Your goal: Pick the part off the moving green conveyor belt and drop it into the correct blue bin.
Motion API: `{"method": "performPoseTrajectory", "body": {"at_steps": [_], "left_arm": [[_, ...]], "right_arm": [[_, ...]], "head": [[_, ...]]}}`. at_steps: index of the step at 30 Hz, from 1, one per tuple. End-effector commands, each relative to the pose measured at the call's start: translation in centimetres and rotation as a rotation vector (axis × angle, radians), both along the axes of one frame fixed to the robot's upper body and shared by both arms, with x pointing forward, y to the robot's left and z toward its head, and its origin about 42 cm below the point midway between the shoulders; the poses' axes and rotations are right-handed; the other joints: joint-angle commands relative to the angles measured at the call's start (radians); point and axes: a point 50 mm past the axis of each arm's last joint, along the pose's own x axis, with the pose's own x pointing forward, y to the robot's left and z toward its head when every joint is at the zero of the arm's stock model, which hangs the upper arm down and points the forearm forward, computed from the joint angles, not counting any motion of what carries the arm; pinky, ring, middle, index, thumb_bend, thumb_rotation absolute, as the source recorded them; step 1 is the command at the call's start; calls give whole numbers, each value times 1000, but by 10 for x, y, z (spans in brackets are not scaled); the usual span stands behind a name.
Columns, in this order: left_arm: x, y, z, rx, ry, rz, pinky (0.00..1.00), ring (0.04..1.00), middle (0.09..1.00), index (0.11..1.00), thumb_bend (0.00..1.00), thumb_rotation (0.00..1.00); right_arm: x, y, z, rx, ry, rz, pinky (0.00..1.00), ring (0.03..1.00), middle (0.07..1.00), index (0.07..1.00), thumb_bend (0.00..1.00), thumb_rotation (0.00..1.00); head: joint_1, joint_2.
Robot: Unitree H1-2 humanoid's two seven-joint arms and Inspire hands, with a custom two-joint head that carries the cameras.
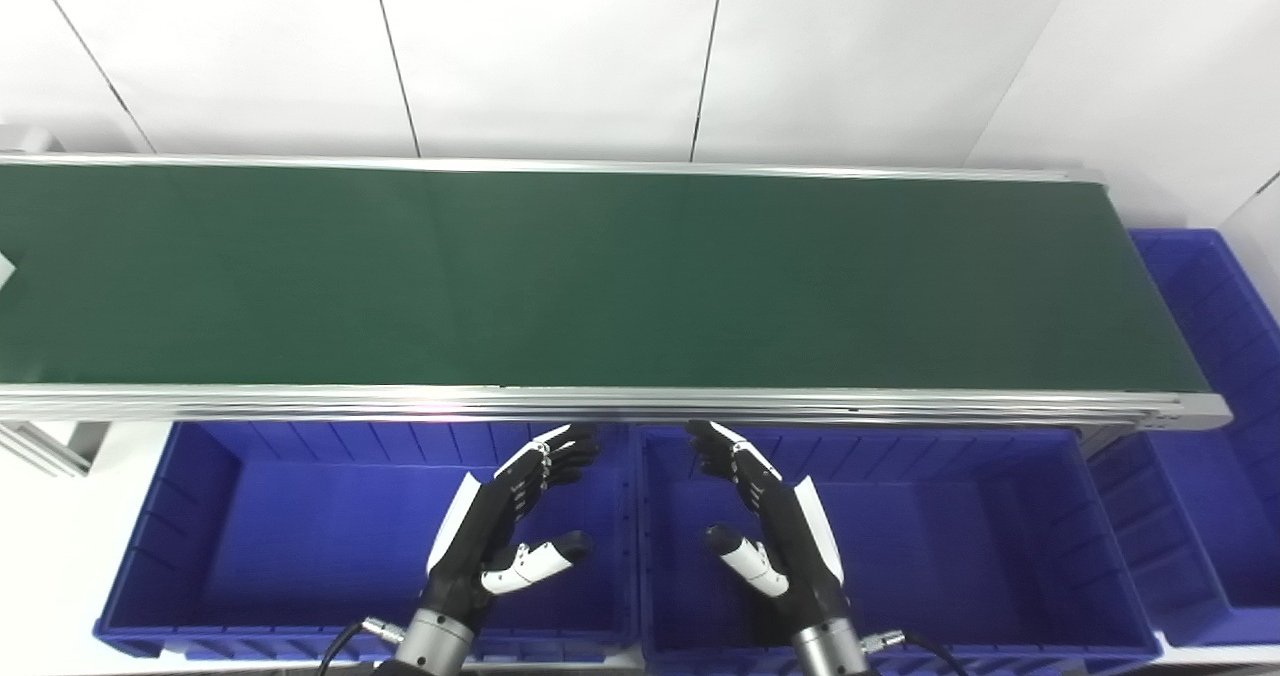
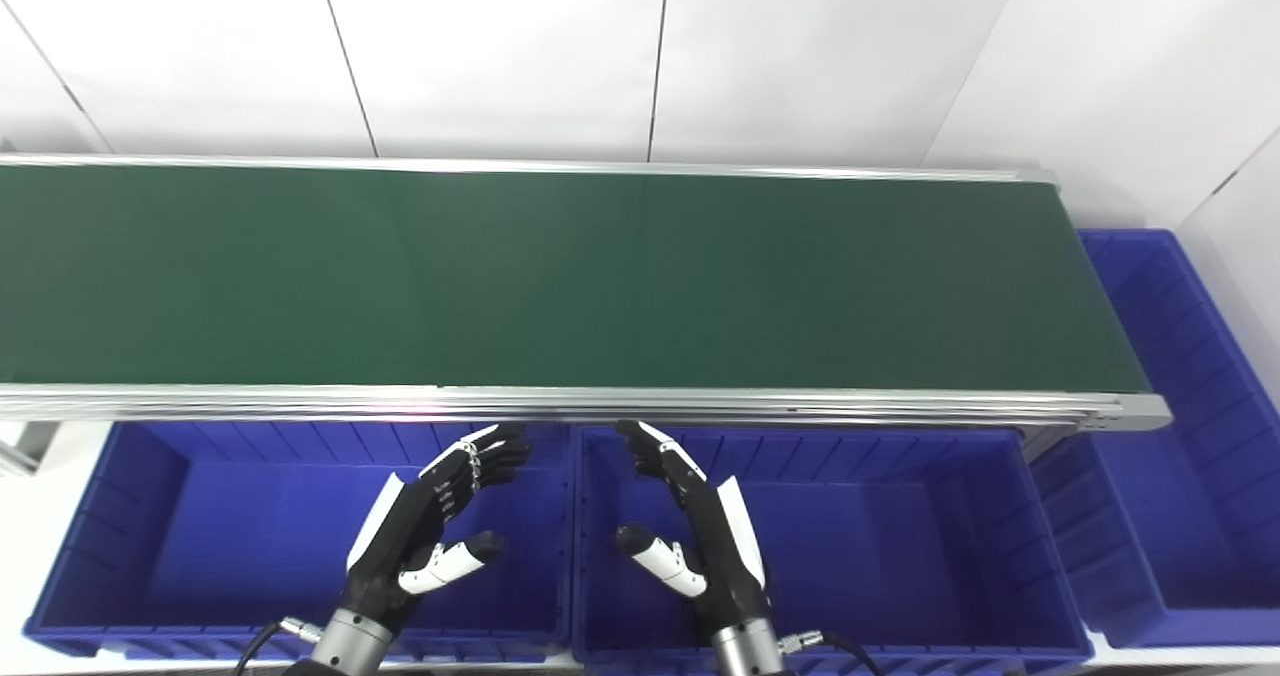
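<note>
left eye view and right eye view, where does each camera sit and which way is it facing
Left eye view: on the head, left side, looking down over the green conveyor belt and blue bins; left hand and right hand rise from the bottom edge, open.
Right eye view: set slightly rightward, same downward look, so everything sits further left in frame.
Shared: belt, three bins, both hands, white wall; only the left eye shows something pale at the belt's left edge.
</note>
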Motion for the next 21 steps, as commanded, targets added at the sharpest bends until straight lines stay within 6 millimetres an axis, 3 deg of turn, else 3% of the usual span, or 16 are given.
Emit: {"method": "performPoseTrajectory", "body": {"at_steps": [1, 21], "left_arm": [[7, -3, 10, -19, -66, 0, 791, 806, 800, 815, 886, 679], [7, -5, 9, -25, -63, 4, 805, 812, 801, 814, 897, 685]], "right_arm": [[6, 1, 9, 24, -76, 3, 796, 842, 859, 822, 905, 898], [5, -2, 5, 1, -70, 30, 807, 848, 863, 830, 894, 880]], "head": [[3, -2], [8, -7]]}}
